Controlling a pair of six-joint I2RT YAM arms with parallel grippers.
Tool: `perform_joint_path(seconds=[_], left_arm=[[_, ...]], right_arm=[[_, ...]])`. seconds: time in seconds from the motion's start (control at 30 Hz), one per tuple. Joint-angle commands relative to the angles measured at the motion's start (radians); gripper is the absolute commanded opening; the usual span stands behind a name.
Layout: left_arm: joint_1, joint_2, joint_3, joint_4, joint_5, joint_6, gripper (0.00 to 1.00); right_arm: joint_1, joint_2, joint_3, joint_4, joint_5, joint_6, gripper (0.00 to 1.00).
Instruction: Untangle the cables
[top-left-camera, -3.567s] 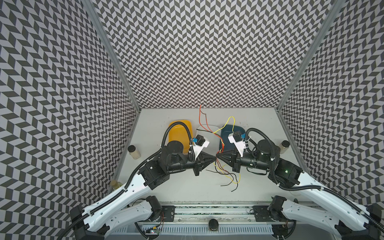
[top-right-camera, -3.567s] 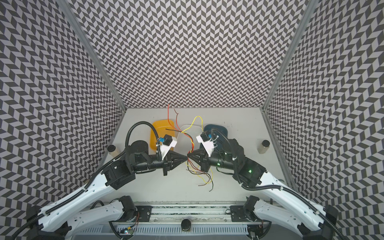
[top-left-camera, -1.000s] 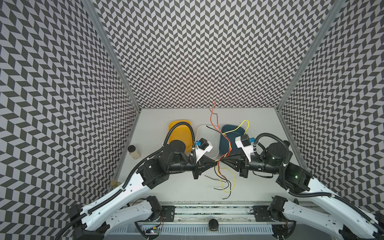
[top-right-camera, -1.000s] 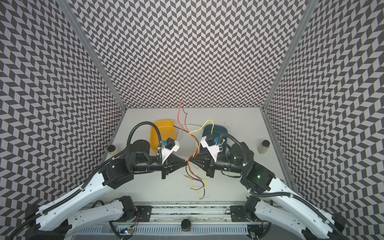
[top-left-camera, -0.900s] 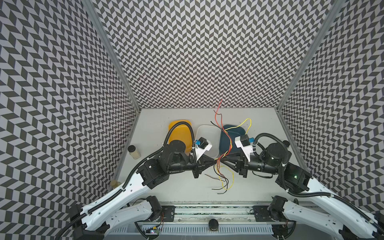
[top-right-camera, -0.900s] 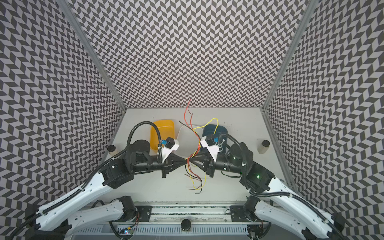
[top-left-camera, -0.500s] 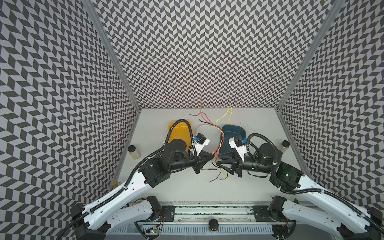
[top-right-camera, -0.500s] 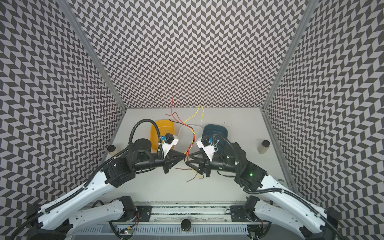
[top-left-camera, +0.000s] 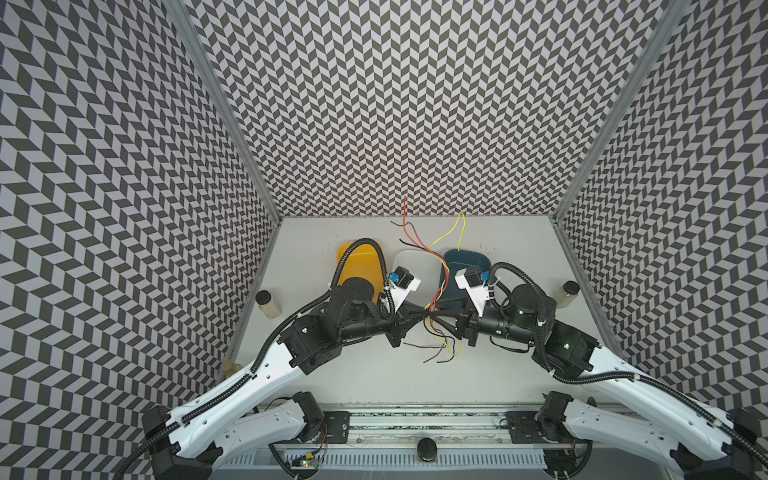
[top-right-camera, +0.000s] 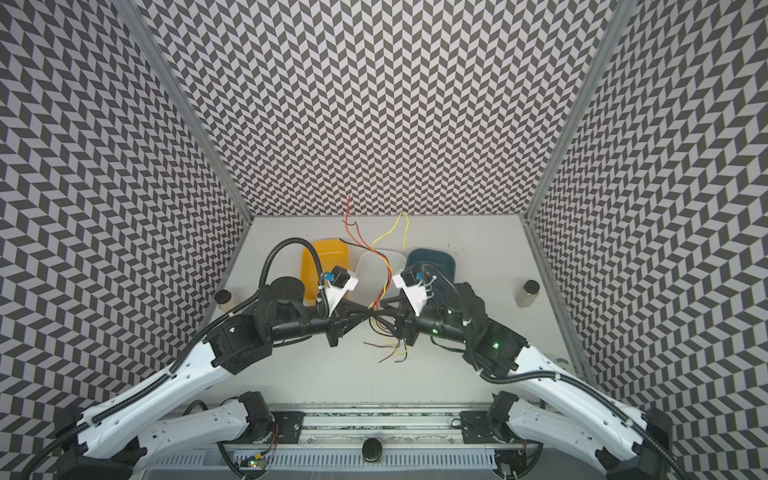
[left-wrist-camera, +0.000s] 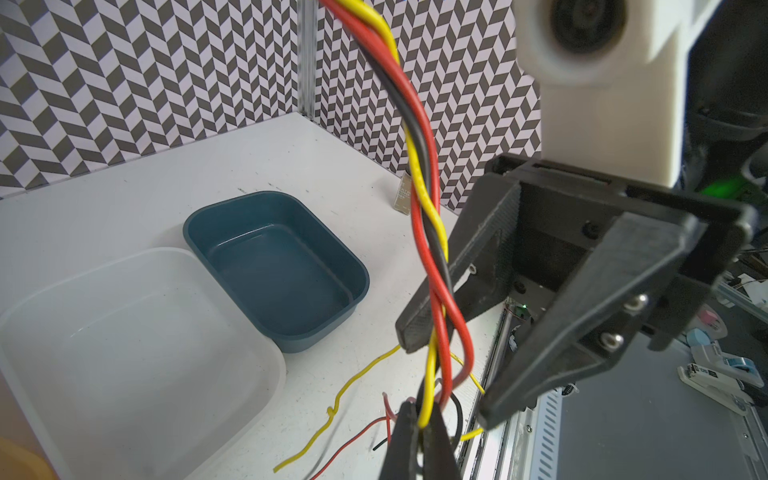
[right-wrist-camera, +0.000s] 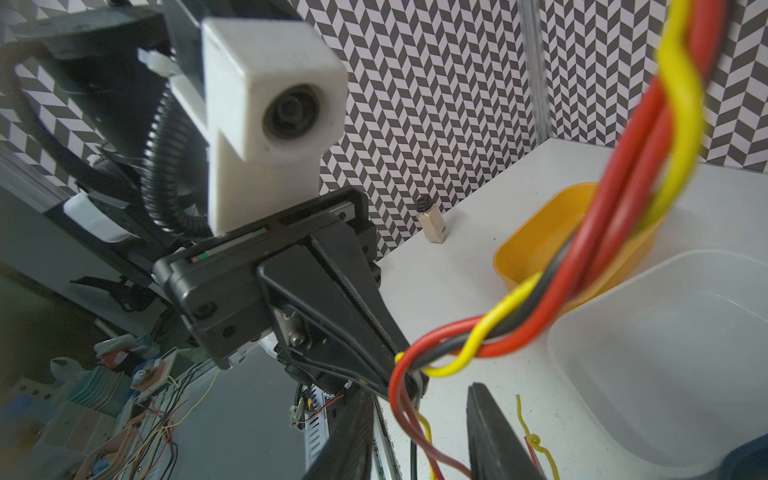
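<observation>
The cables (top-left-camera: 437, 286) are red, black and yellow wires twisted into one bundle, held up in the air above the table in both top views (top-right-camera: 380, 291). Their upper ends fan out towards the back wall and their lower ends (top-left-camera: 440, 353) trail onto the table. My left gripper (left-wrist-camera: 422, 411) is shut on the bundle (left-wrist-camera: 428, 232) low down. My right gripper (right-wrist-camera: 417, 411) faces it tip to tip, open, its jaws on either side of the hanging strands (right-wrist-camera: 602, 249) without pinching them. The two grippers meet at mid-table (top-left-camera: 428, 321).
Three empty tubs stand in a row behind the grippers: orange (top-left-camera: 357, 257), clear (top-left-camera: 409, 266) and dark blue (top-left-camera: 465, 262). A small jar (top-left-camera: 268, 303) stands by the left wall and another jar (top-left-camera: 565, 293) by the right wall. Patterned walls enclose three sides.
My right gripper has let go of the bundle and now stands open around it. Both grippers and the bundle shifted a little left, and the upper wire ends swung left.
</observation>
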Motion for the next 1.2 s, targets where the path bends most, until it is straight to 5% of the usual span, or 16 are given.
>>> perform_joint_path(seconds=[0.0, 0.27, 0.53, 0.67, 0.87, 1.17], left_arm=[[-0.001, 0.002, 0.014, 0.005, 0.007, 0.012, 0.00], [-0.002, 0.002, 0.015, -0.002, 0.000, 0.016, 0.00], [-0.002, 0.007, 0.040, -0.062, -0.109, 0.045, 0.00], [-0.002, 0.036, 0.062, -0.096, -0.153, 0.042, 0.00], [-0.004, 0.066, 0.084, -0.150, -0.285, 0.080, 0.00], [-0.094, 0.146, 0.178, -0.325, -0.690, 0.173, 0.00]], right_arm=[[0.005, 0.009, 0.023, 0.049, -0.007, 0.005, 0.34], [0.005, 0.038, 0.014, 0.122, -0.103, 0.028, 0.19], [0.003, -0.054, 0.017, -0.015, 0.029, -0.019, 0.00], [0.003, -0.093, 0.013, -0.035, 0.016, -0.030, 0.00], [0.001, -0.135, 0.021, -0.080, 0.077, -0.052, 0.00], [-0.008, -0.197, 0.112, -0.185, 0.197, -0.093, 0.00]])
